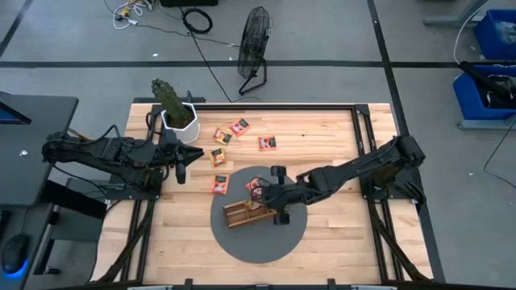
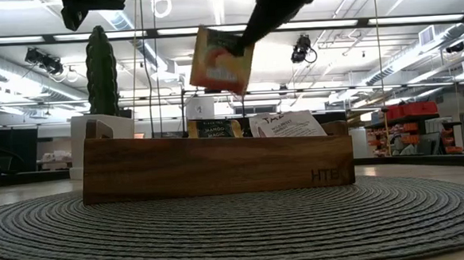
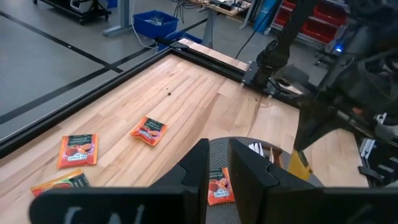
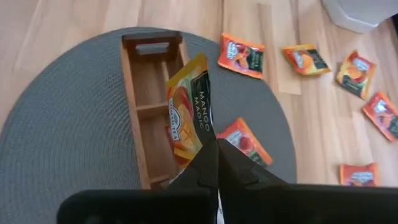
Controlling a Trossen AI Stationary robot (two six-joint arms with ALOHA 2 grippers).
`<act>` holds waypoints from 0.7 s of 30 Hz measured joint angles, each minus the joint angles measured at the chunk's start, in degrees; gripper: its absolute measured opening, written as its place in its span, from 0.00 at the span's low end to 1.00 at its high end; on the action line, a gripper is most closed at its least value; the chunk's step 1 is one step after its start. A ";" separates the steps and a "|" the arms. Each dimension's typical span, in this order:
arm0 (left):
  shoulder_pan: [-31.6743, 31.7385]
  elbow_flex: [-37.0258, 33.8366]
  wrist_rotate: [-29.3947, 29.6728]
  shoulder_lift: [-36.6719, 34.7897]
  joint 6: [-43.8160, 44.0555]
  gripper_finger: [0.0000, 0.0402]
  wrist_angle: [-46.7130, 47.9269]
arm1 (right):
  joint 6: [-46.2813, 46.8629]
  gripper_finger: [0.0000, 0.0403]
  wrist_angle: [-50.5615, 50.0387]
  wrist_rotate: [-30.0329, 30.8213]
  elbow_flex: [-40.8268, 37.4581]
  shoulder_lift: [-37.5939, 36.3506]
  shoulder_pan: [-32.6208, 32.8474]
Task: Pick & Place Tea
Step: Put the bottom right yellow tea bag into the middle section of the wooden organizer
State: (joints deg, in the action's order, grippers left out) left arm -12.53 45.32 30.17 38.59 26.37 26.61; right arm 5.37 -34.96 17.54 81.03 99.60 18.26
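My right gripper [image 4: 214,146] is over the brown wooden divided tray [image 4: 140,93], which lies on a round grey mat [image 1: 258,242]. It is shut on a yellow-orange tea sachet [image 4: 189,109] with a dark "Mango Magic" label. In the low view this sachet [image 2: 222,60] hangs in the air above the tray [image 2: 218,162], where two sachets [image 2: 214,128] [image 2: 287,125] stand on edge. Several more orange sachets [image 1: 239,126] [image 1: 218,184] lie flat on the table. My left gripper [image 1: 179,169], narrowly open, waits above the table near the plant pot. My right gripper pinches the tea sachet between its two fingers at one edge [image 4: 208,134], near a corner. In the low view the fingers [image 2: 247,34] come down at a slant from above. The sachet is lifted clear, tilted, above the tray.
A white pot with a cactus [image 1: 177,117] stands at the table's far left corner. One sachet [image 4: 249,140] lies on the mat beside the tray. A black frame [image 1: 359,121] runs along the table's edges. Bare wood shows toward the far right of the table.
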 joint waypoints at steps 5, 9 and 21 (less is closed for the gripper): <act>0.00 -0.01 0.00 0.01 0.00 0.15 0.26 | -0.17 0.00 -0.22 0.00 0.00 3.35 -0.02; -0.02 0.00 0.00 0.00 0.08 0.15 0.58 | -1.44 0.00 -0.08 0.00 0.00 5.31 -0.02; 0.00 0.00 0.00 0.00 0.44 0.15 2.10 | -2.71 0.00 1.09 -0.01 -0.06 8.15 -0.64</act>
State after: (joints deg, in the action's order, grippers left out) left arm -12.53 45.32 30.17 38.59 26.81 28.71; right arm 2.66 -33.86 17.53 80.98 107.75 17.62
